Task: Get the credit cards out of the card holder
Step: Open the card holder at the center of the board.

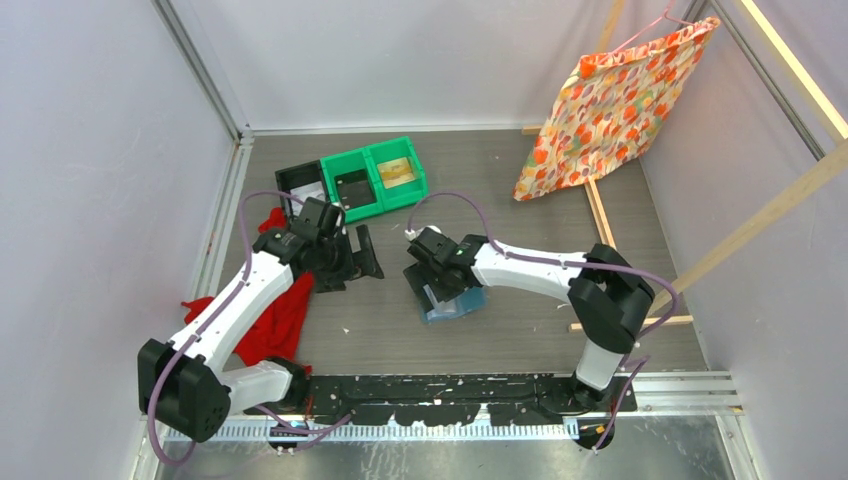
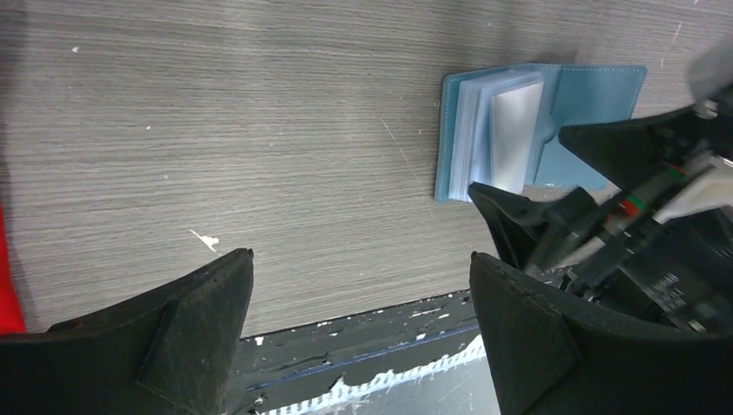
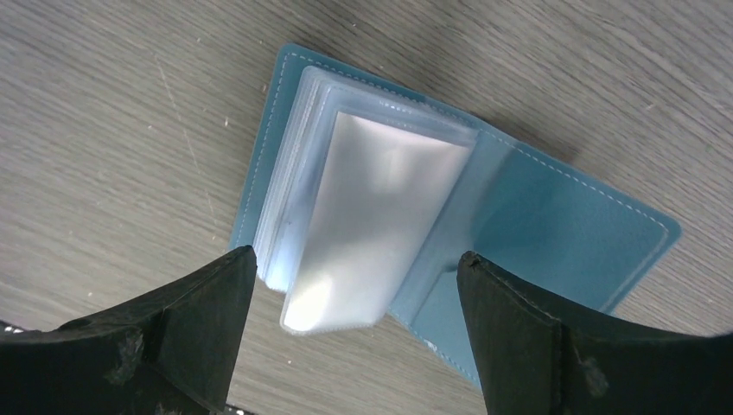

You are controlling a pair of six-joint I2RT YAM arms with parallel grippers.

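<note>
The light-blue card holder lies open on the table, its clear sleeves fanned up. It also shows in the left wrist view and the right wrist view. One pale frosted sleeve stands up; I cannot tell whether it holds a card. My right gripper is open, just above the holder, its jaws either side of the sleeves. My left gripper is open and empty, left of the holder. A dark flat card lies in the middle green bin.
Two joined green bins stand at the back, the right one holding a gold item, with a black tray to their left. A red cloth lies under the left arm. A patterned bag hangs on a wooden rack at right.
</note>
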